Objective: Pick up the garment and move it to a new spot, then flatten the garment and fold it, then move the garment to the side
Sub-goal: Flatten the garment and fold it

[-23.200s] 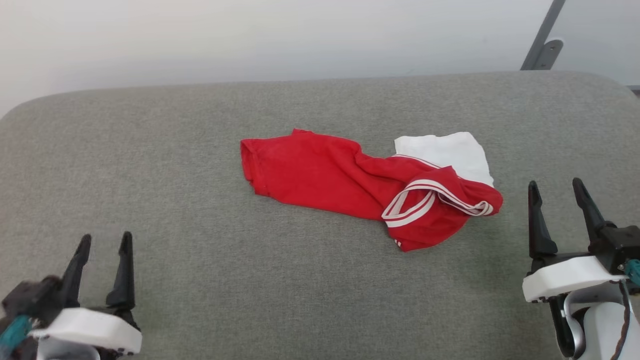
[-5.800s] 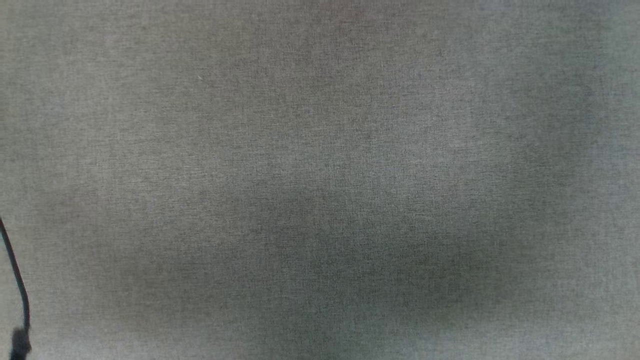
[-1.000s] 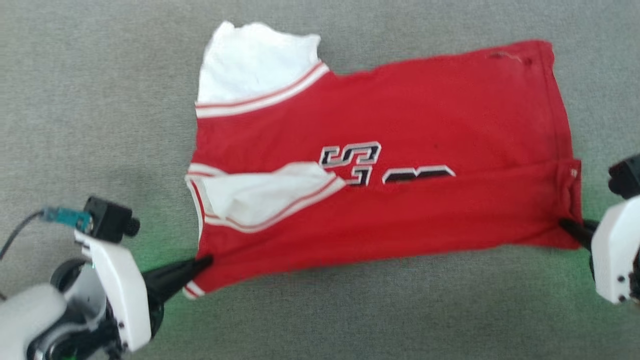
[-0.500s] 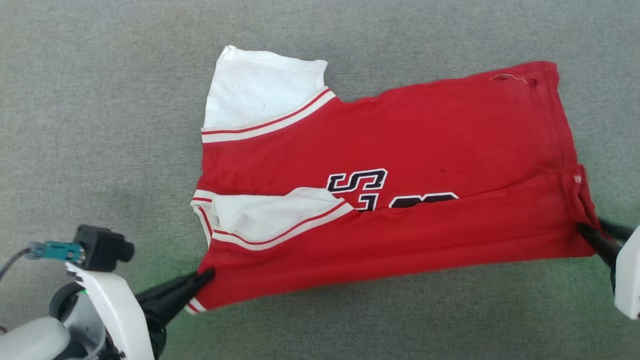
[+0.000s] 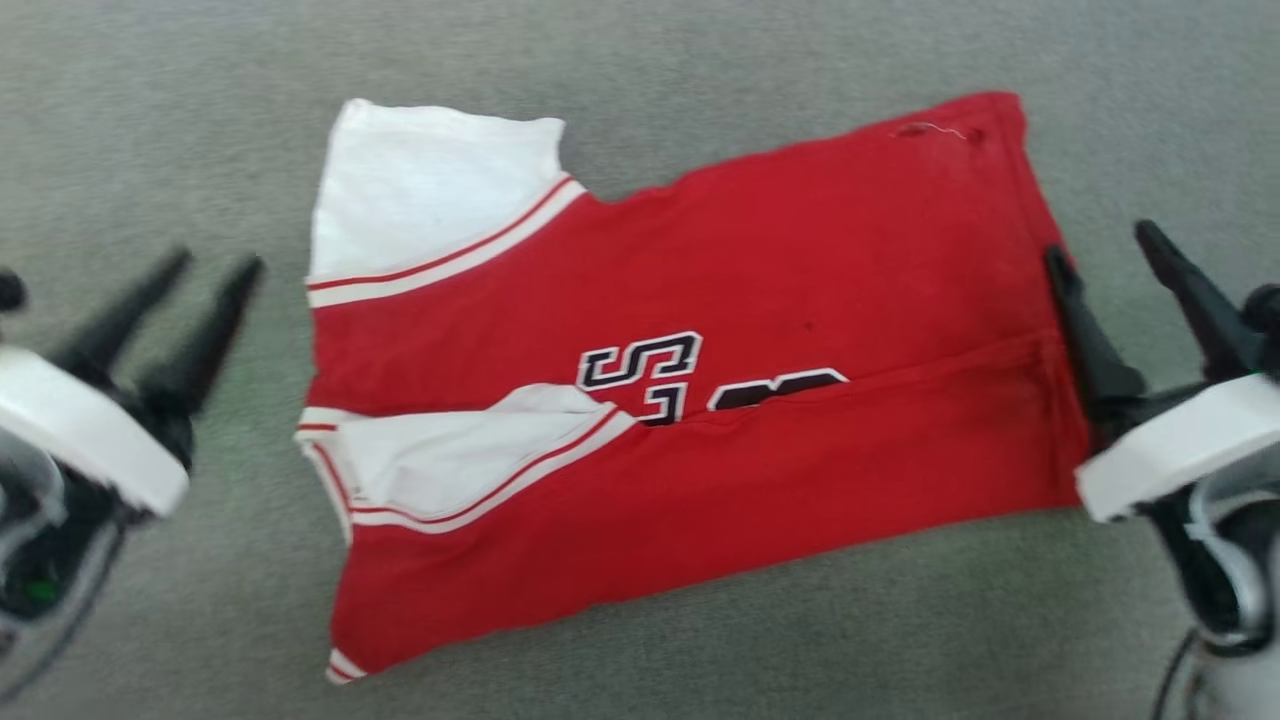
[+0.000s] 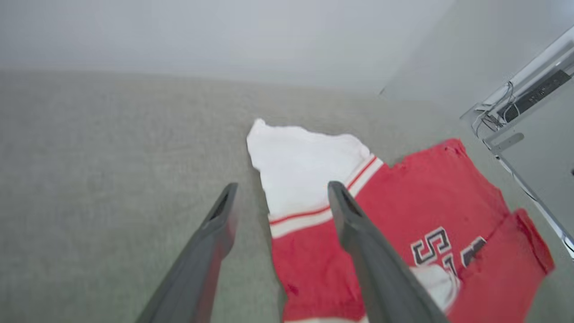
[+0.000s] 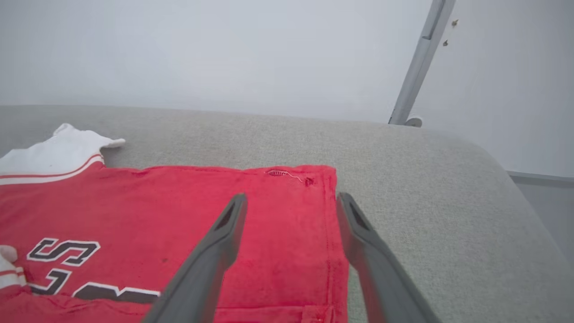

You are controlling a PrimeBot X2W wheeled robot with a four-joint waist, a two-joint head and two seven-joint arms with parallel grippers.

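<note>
ok so half a second back both tools were open at the near corners of the shirt (image 5: 800, 300), and now they're both still open. The left tool (image 5: 218, 260) is up off the cloth, fingers spread wide and empty, well off to the left of the collar end. The right tool (image 5: 1097, 240) is wide and empty too, sitting right at the hem (image 5: 1020, 180).

The shirt lies flat on the grey bench (image 5: 700, 650), about mid-frame in the head view. Its long axis runs left to right, slightly skewed so the hem end sits farther away. The collar and sleeves point to the robot's left, the hem to its right. One white sleeve (image 5: 420, 190) sticks out at the far left corner. The near long edge is folded up over the front, with the other sleeve (image 5: 450, 450) tucked partly under it.

That fold cuts off the bottom of the lettering (image 5: 640, 365), so I can't read it. The left tool is pretty blurred in the head view. The right tool's inner finger (image 5: 1085, 340) overlaps the hem edge, and I can't tell if it's touching.
</note>
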